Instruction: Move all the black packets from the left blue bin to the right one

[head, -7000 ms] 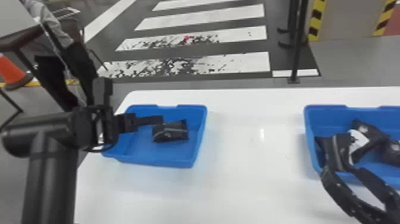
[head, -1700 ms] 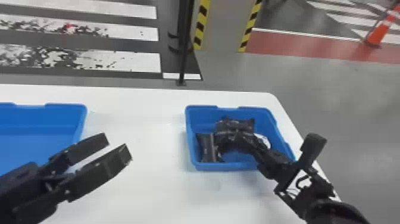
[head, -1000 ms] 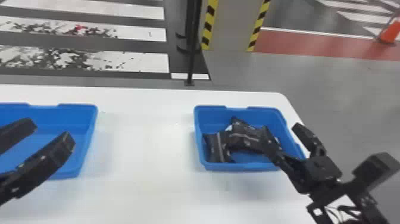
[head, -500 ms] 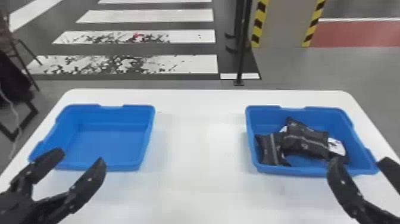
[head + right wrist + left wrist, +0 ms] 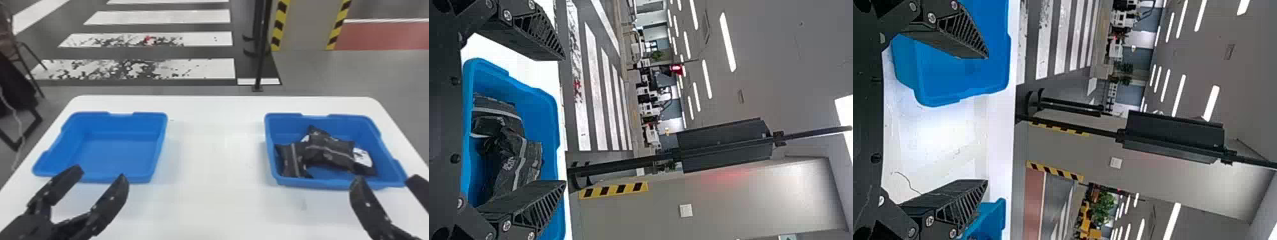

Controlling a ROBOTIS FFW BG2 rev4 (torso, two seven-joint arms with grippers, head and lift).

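Black left pincer, right pincer, spread wide

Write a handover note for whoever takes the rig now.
Left tool: open, holding nothing, by the left bin's near edge.
Right tool: open, holding nothing, by the right bin's near edge.
Black packets: heaped together in the right bin; none seen in the left one.
Done: the transfer, by the look of it.
Left to do: apparently nothing.
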